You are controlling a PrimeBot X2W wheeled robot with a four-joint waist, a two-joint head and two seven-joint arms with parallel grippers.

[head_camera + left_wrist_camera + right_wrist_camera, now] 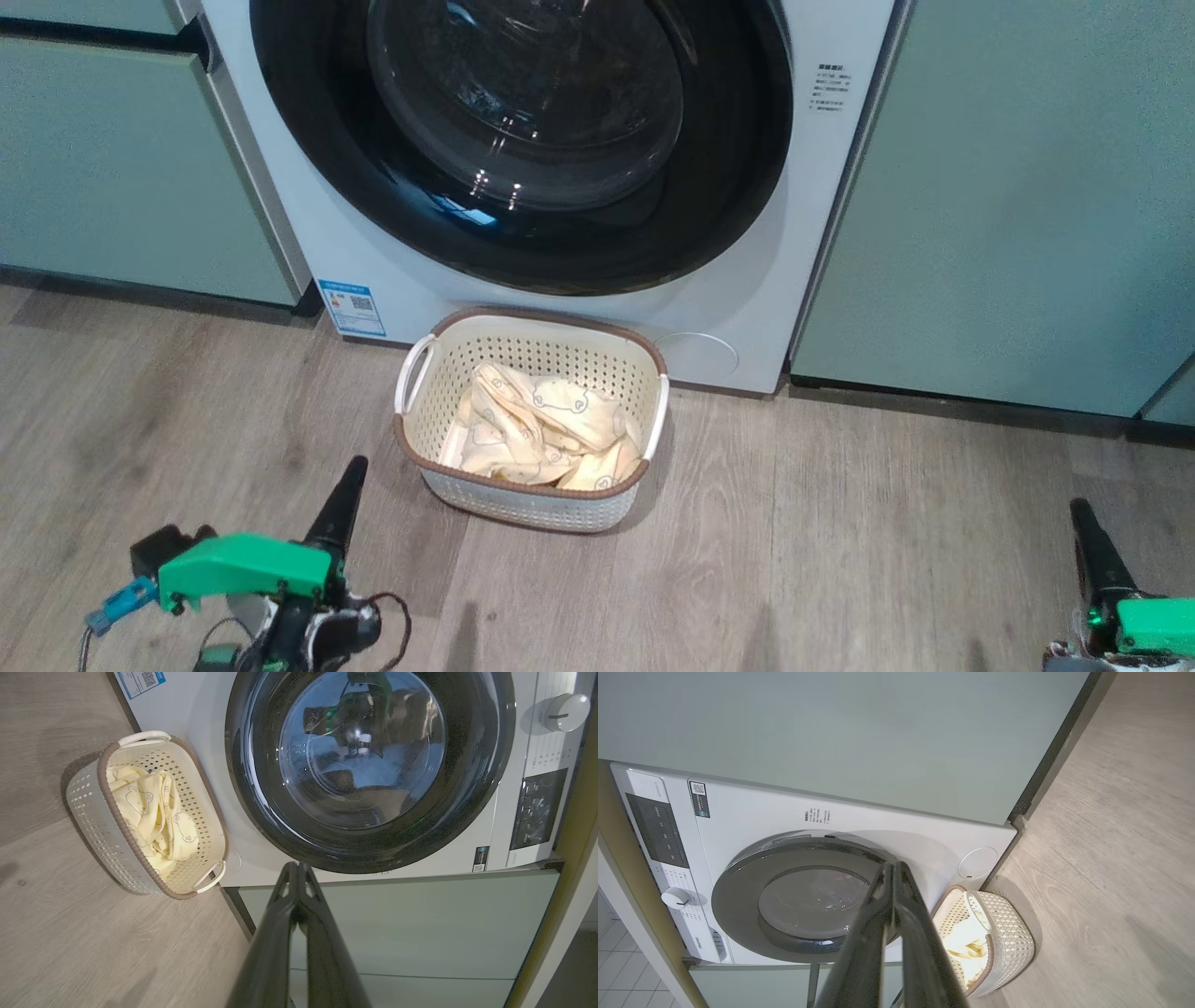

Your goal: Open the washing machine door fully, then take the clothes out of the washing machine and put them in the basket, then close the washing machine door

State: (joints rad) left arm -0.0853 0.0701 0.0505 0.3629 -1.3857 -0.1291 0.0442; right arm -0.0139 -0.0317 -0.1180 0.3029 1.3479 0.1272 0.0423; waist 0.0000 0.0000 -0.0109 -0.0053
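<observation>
The white washing machine (579, 308) stands between green cabinets, and its round black-rimmed door (523, 140) lies shut against the front. Pale yellow clothes (541, 429) with printed animal faces lie inside the cream basket (523, 504) on the floor just in front of the machine. My left gripper (350, 481) hangs shut and empty at the lower left, short of the basket. At the lower right my right gripper (1083, 513) is shut and empty too. The left wrist view has the door (369, 765), the basket (93, 812) and the clothes (154, 812). In the right wrist view the door (808, 896) and basket (1008, 942) appear.
Pale green cabinet doors (1008, 205) flank the machine on both sides (112, 159). A wood-look floor (840, 541) stretches between me and the machine. A control panel with a dial (565, 711) sits on the machine's front.
</observation>
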